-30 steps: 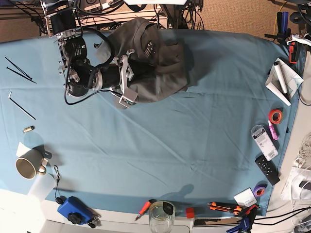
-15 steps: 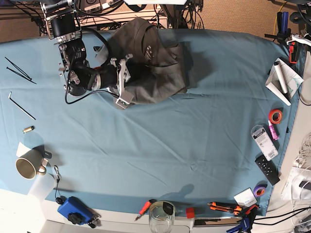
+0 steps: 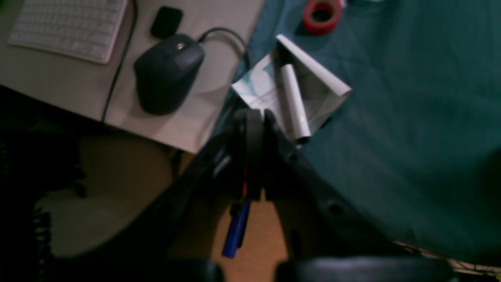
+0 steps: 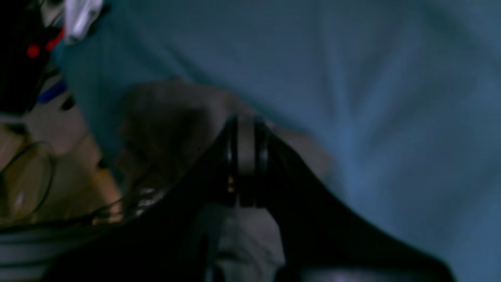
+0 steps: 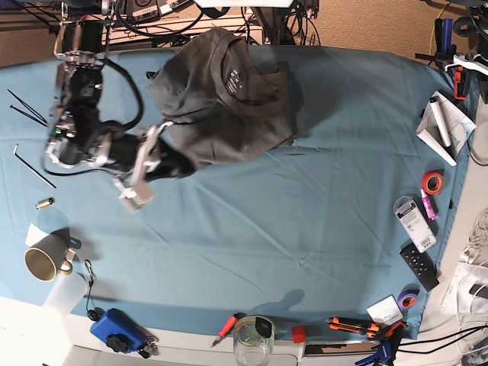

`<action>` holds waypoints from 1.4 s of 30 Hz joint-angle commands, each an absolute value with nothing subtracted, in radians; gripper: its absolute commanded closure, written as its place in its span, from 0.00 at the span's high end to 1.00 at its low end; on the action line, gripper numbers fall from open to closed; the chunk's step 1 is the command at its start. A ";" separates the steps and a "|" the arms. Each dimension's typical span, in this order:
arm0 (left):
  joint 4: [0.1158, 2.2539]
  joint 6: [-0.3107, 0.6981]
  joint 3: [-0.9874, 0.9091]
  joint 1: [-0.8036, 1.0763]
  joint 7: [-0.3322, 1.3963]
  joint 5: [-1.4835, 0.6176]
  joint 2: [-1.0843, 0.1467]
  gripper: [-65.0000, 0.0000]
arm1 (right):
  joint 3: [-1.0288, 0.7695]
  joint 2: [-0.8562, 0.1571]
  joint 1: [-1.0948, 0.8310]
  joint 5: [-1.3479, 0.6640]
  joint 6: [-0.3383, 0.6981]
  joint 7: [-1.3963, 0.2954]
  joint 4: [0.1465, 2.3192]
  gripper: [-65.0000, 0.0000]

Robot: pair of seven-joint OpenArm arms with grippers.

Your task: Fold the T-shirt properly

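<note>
0 folds done: T-shirt (image 5: 225, 103) bunched at tabletop (image 5: 305, 229) edge. Right pincer (image 5: 164, 156) shut, empty, moving away; left pincer (image 3: 254, 117) together, empty.

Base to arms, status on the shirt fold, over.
Left gripper shut, parked beyond table edge. Right gripper shut at T-shirt edge, empty. T-shirt bunched, unfolded. Clutter only at tablecloth edges.

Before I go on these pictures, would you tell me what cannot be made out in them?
- Right gripper, right wrist view: blur hides the T-shirt's seams.
- Same gripper, base view: the arm's own body covers the fingertips and the cloth edge there.
- Left gripper: only partly in the base view's frame; the wrist view shows it shut beside a white tube.
- Neck label, base view: print too small to read.
</note>
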State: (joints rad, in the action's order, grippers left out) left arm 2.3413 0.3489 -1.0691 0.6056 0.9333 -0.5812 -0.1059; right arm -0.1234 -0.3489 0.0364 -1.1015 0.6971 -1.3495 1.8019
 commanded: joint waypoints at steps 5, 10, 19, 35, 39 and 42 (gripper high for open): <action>2.356 0.368 -1.076 0.612 0.907 -0.622 -0.118 0.00 | -0.271 -0.360 0.017 -1.113 0.698 -1.341 1.818 0.00; 2.356 0.368 -1.076 0.612 0.890 -0.631 -0.120 0.00 | -0.388 -0.360 -0.002 -1.012 0.690 -1.335 1.818 0.00; 2.356 0.414 -1.052 0.550 0.890 -0.659 -0.120 0.00 | -0.574 -0.363 -0.081 -0.996 0.678 -1.378 1.824 0.00; 2.356 0.347 -0.798 0.547 0.892 -0.455 -0.120 0.00 | -0.768 -0.363 -0.380 -1.060 0.678 -1.384 2.024 0.00; 2.356 0.354 -0.798 0.549 0.931 -0.456 -0.119 0.00 | -0.817 -0.362 -0.445 -1.084 0.678 -1.395 2.056 0.00; 2.347 0.387 -0.798 0.554 0.962 -0.456 -0.119 0.00 | -0.837 -0.360 -0.493 -1.084 0.678 -1.396 2.067 0.00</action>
State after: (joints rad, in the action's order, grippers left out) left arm 2.3375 0.3931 -0.7929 0.5491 0.9760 -0.4526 -0.1085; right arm -0.8268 -0.3454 -0.4919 -1.0718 0.6773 -1.4117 2.0502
